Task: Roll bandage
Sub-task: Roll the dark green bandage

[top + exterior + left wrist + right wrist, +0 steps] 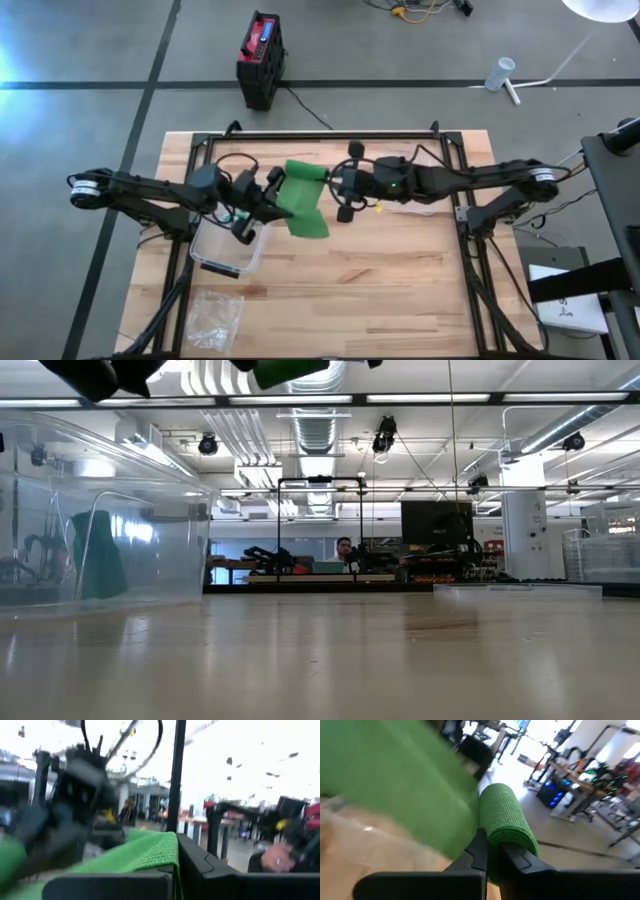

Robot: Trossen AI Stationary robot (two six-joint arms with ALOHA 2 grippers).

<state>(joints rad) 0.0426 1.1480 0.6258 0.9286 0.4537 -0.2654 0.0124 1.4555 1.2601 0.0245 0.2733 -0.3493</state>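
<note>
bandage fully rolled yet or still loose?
Partly rolled. The right gripper is shut on the rolled end of the green bandage, while a flat unrolled length hangs toward the left gripper, held above the table.

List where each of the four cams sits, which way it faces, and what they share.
High: overhead, looking straight down; both arms, left gripper and right gripper shut on the green bandage above the table.
Low: table height, looking level across into the room; clear container beside it, arms only at the top edge.
Left wrist: looks past its own fingers at the bandage.
Right wrist: looks past its fingers at the bandage roll.
Shared: all four show the bandage.
</note>
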